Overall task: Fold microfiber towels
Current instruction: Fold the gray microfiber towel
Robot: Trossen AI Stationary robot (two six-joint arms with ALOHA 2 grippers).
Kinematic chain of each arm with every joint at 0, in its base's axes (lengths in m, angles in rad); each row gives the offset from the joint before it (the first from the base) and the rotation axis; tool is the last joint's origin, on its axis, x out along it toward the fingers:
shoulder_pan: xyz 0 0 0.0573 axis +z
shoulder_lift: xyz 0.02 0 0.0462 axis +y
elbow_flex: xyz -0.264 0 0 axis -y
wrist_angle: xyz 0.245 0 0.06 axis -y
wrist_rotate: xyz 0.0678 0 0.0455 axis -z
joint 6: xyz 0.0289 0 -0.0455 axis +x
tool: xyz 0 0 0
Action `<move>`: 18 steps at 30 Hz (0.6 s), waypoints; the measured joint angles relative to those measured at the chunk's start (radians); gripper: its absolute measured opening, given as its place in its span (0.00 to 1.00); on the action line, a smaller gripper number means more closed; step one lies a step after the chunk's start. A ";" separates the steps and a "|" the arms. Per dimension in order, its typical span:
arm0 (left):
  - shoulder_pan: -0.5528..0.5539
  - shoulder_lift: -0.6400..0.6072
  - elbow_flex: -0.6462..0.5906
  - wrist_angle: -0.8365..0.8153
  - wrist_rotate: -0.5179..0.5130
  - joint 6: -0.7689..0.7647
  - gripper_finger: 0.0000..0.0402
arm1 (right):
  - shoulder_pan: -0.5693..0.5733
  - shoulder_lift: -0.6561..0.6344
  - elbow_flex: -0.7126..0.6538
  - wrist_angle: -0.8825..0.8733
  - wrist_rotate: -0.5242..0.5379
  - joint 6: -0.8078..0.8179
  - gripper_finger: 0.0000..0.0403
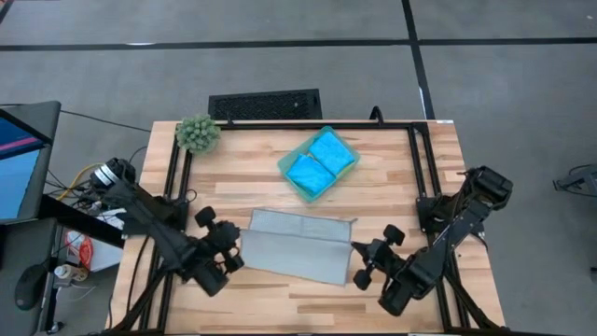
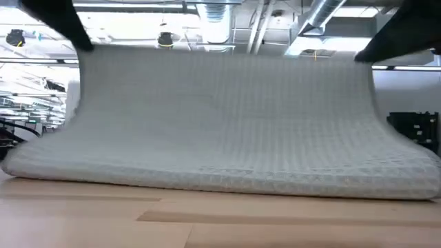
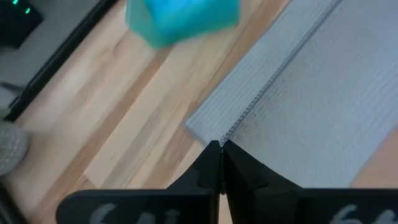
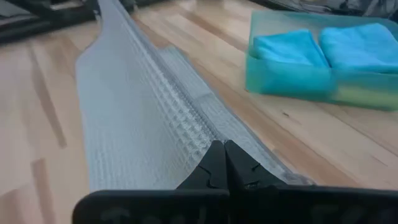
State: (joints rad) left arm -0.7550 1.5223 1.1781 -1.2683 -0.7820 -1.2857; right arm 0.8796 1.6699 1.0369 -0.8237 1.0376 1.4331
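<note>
A light grey microfiber towel (image 1: 297, 254) lies across the table's near middle, doubled over. Its lower layer is on the wood and its fold (image 2: 220, 180) rests along the near side. The upper layer rises like a curtain to an edge held up at both ends. My left gripper (image 1: 239, 245) is shut on that edge's left end, and my right gripper (image 1: 358, 250) is shut on its right end. Two folded sky-blue towels (image 1: 328, 149) sit in a teal tray (image 1: 288, 169) farther back. My left gripper pinches the grey towel's raised edge at its left end (image 3: 229, 132) between its two shut fingers. It comes slanting down from the table's near left. The edge is held off the wood and the cloth falls from it onto the table. My right gripper pinches the same raised edge at its right end (image 4: 210, 135) between its two shut fingers. It comes slanting down from the table's near right. The edge runs away from the fingers as a ridge, with cloth sloping down on its near side.
A fuzzy green plant ball (image 1: 198, 133) stands at the far left corner. Black frame rails (image 1: 298, 124) run along the table's far edge and down both sides. Bare wood shows between the grey towel and the tray and along the near edge.
</note>
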 joint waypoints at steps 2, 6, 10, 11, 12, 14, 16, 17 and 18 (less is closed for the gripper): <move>0.024 0.014 -0.026 0.016 0.020 0.003 0.00 | -0.025 0.000 -0.017 0.010 -0.028 -0.014 0.00; 0.045 0.019 -0.070 0.059 0.018 -0.007 0.00 | -0.077 0.000 -0.077 0.055 -0.071 -0.020 0.00; 0.062 0.018 -0.106 0.120 0.031 0.032 0.00 | -0.111 0.000 -0.125 0.104 -0.092 -0.023 0.00; 0.067 0.018 -0.117 0.142 0.045 0.043 0.00 | -0.114 0.000 -0.131 0.116 -0.095 -0.024 0.00; 0.073 0.019 -0.125 0.155 0.058 0.053 0.00 | -0.116 0.000 -0.132 0.126 -0.099 -0.027 0.00; 0.081 0.018 -0.137 0.179 0.063 0.075 0.00 | -0.114 0.000 -0.131 0.131 -0.109 -0.027 0.00; 0.091 0.018 -0.146 0.197 0.063 0.092 0.00 | -0.114 0.000 -0.133 0.127 -0.127 -0.027 0.00; 0.098 0.018 -0.148 0.201 0.062 0.099 0.00 | -0.115 0.000 -0.133 0.125 -0.130 -0.028 0.00; 0.105 0.018 -0.152 0.207 0.062 0.105 0.00 | -0.115 0.000 -0.133 0.123 -0.137 -0.028 0.00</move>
State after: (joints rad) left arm -0.6502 1.5406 1.0265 -1.0618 -0.7197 -1.1808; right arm 0.7650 1.6699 0.9043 -0.7012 0.9004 1.4055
